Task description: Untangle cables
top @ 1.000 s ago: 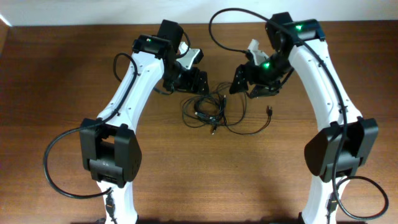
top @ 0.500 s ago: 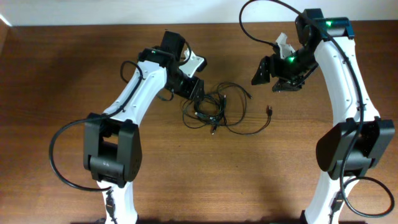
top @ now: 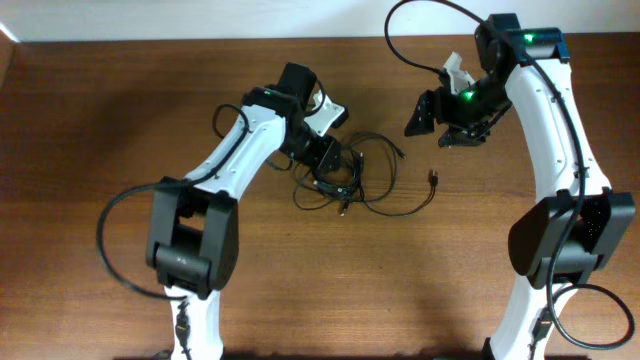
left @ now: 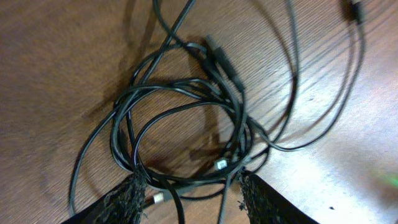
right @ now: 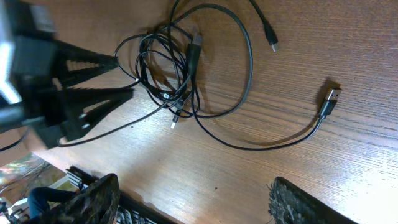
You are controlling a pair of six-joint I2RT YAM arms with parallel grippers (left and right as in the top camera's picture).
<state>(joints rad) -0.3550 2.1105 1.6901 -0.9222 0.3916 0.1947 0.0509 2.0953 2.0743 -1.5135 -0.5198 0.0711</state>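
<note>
Left end effector, jaws apart, hovers above strands at the 11 o'clock edge of the cables on the desk; right end effector, released and empty, hangs well apart at 2 o'clock.

My left arm reaches forward and bends inward toward the middle. Its left claw points down, fingers parted partway. My right arm stands raised at the far right with the wrist turned inward, right claw spread wide, gripping nothing.
</note>
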